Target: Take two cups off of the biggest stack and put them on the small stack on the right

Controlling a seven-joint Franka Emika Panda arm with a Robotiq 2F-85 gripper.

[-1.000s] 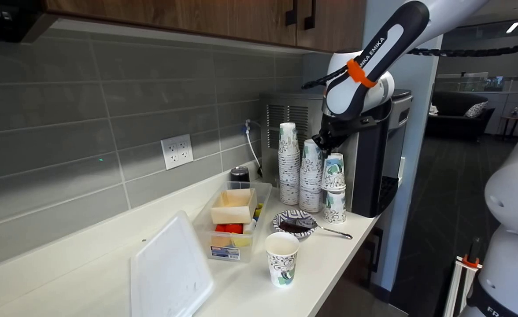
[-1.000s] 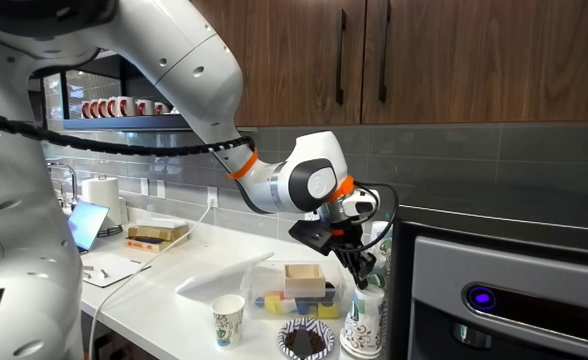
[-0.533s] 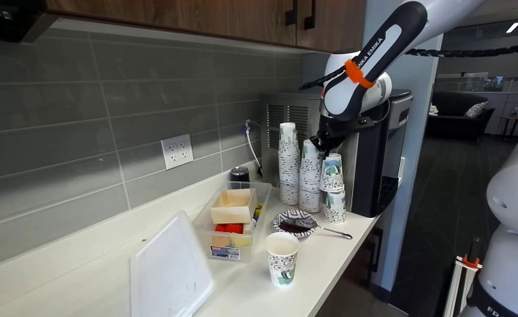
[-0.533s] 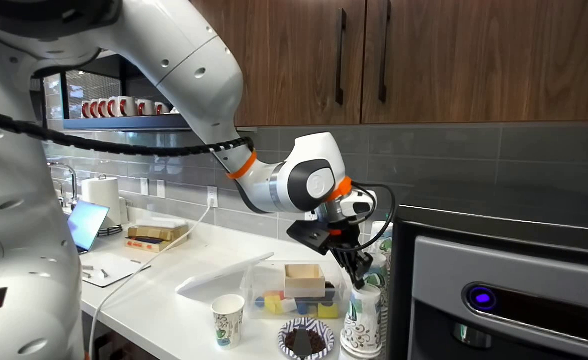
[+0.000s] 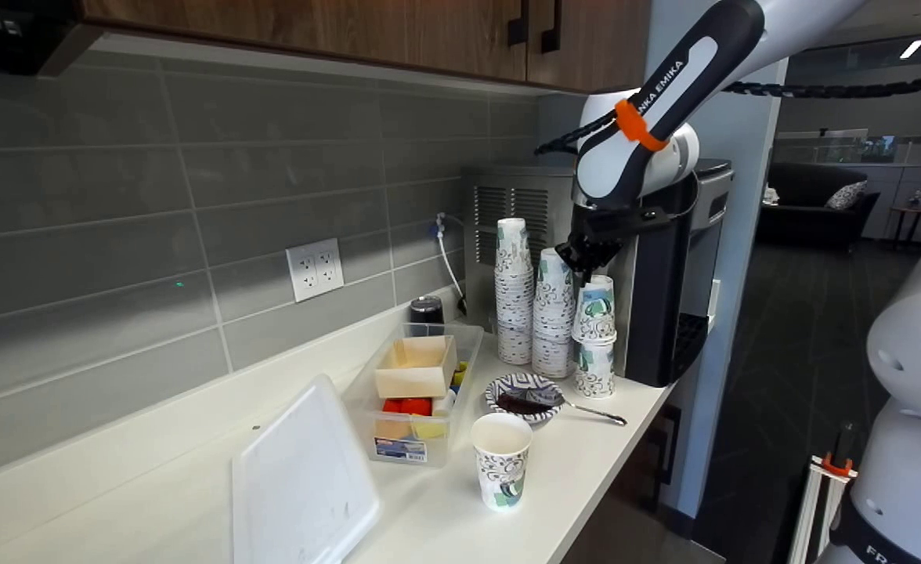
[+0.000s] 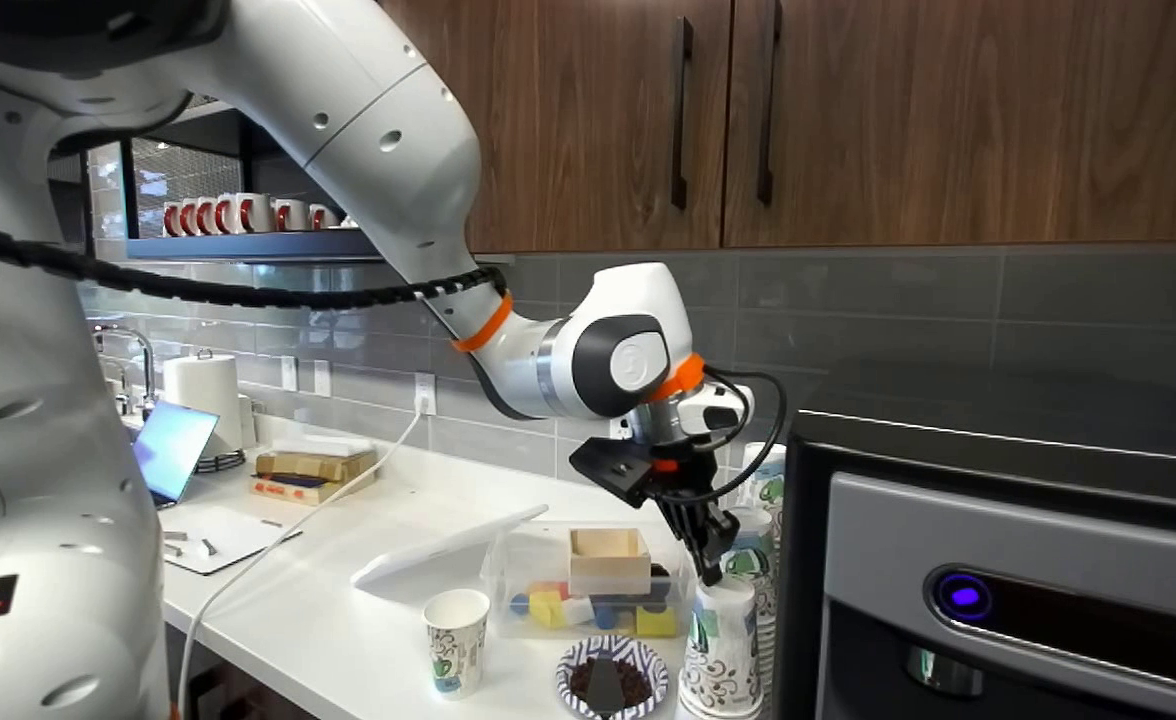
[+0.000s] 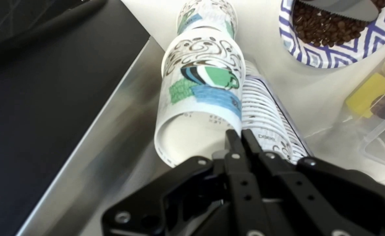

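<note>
the gripper (image 7: pixel 240 132), nearly pressed together, seems to pinch the base lip of the upside-down upper cup (image 7: pixel 200 91); this thin edge is probably chosen because the wall would crush; below is the small stack (image 5: pixel 595 368), mouth down, so the held cup can settle over it; whether it already rests there, or hides a second cup, i cannot tell; farther, the middle stack (image 5: pixel 553 313) and the tallest stack (image 5: pixel 514 291), likely the source, stand on wide rims, presumably for steadiness.
</note>
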